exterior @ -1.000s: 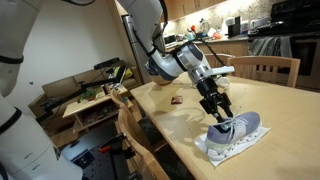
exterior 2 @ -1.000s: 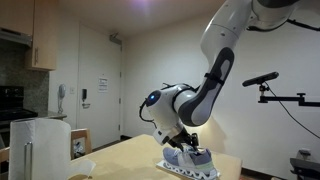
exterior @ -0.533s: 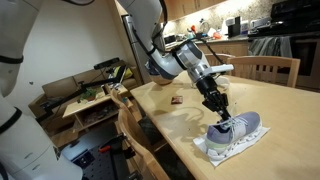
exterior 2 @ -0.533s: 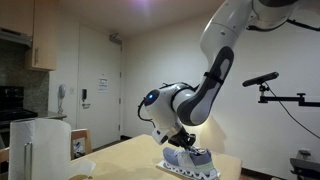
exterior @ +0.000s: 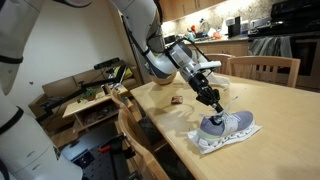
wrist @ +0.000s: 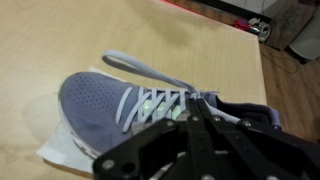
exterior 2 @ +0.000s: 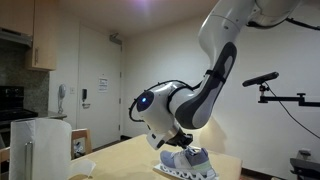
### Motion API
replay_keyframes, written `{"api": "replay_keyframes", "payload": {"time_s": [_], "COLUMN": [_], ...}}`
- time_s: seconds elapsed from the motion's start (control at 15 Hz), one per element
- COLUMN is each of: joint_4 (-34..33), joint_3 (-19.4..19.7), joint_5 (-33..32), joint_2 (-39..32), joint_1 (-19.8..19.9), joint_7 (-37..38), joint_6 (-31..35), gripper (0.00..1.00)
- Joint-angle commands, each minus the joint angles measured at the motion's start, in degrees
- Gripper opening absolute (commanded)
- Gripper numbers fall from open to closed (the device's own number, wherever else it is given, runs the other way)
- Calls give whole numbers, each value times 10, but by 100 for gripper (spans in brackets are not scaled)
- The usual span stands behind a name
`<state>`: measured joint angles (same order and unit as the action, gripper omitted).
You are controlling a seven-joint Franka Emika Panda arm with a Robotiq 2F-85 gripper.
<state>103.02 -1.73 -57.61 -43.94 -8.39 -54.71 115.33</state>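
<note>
Here, pincer (wrist: 200, 110) clamped on soft grey mesh shoe (wrist: 100, 95) with looped white laces (wrist: 150, 100).

surf: wood table (exterior: 275, 105) | on it: white cloth (exterior: 213, 146) under gray shoe (exterior: 234, 124) | sm dark obj (exterior: 176, 100), apart from cloth

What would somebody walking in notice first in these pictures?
A grey-lavender sneaker with white laces lies on a white sheet on the wooden table, filling the wrist view. The gripper is closed on it at the top of the lacing, by the tongue. In an exterior view the big white arm arches down over the sneaker from above.
</note>
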Motion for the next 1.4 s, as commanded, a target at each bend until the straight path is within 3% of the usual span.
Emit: {"api": "replay_keyframes", "payload": {"time_s": [0.0,0.4,0.47,0.53,0.73,1.27,1.33], "joint_4": [2,12,13,13,8,9,12], "joint_3": [-12,-21,-20,-22,-20,-27,-29], "joint_5": [-19,-17,-15,-8,0,1,-5], "joint_2": [13,36,41,45,52,58,59], "joint_1": [-6,11,18,26,44,61,60], "joint_7": [18,35,38,38,37,17,7], "joint_6": [-36,-15,-9,-6,-5,-3,3], "gripper": [0,0,6,28,38,99,100]}}
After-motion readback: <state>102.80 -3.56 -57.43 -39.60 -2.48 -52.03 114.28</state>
